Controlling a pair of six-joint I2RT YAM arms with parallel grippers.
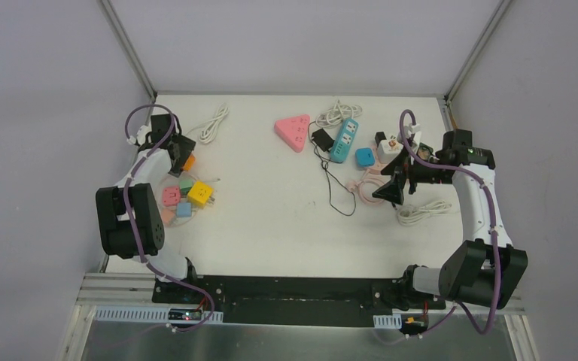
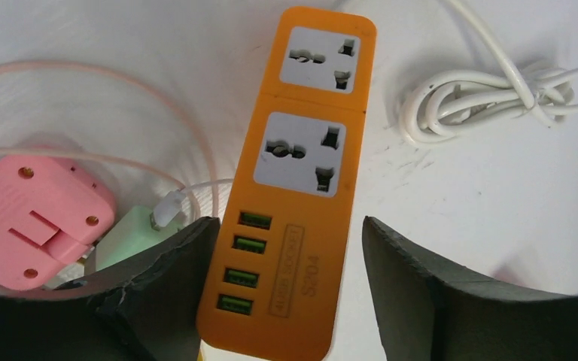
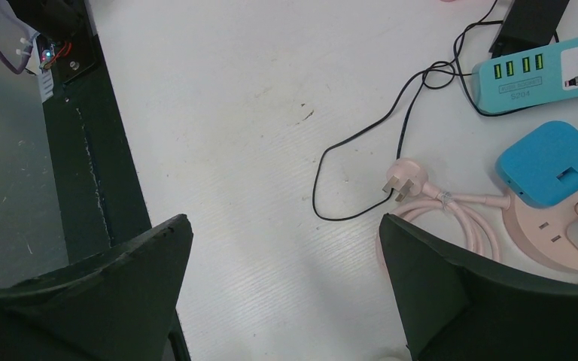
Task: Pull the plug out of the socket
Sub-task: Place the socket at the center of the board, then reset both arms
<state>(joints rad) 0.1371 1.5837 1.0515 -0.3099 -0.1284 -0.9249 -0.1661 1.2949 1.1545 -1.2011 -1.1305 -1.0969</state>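
Observation:
An orange power strip (image 2: 301,173) with two empty sockets and several green USB ports lies between my left gripper's (image 2: 287,226) open jaws. The left finger (image 2: 165,278) is right against its edge and the right finger stands apart. In the top view this gripper (image 1: 187,156) is at the table's left side. A teal power strip (image 1: 344,140) lies at the back middle with a black adapter (image 1: 321,138) against its near end, also in the right wrist view (image 3: 528,22). My right gripper (image 3: 284,222) is open and empty over bare table, right of the teal strip (image 3: 546,71).
A pink plug (image 3: 405,180) with a coiled pink cord lies loose beside a pink socket block (image 3: 553,235) and a blue cube adapter (image 3: 553,162). A thin black cable (image 3: 361,135) loops across the table. A coiled white cord (image 2: 489,94), a pink adapter (image 2: 34,222) and a pink triangular socket (image 1: 293,131) lie around.

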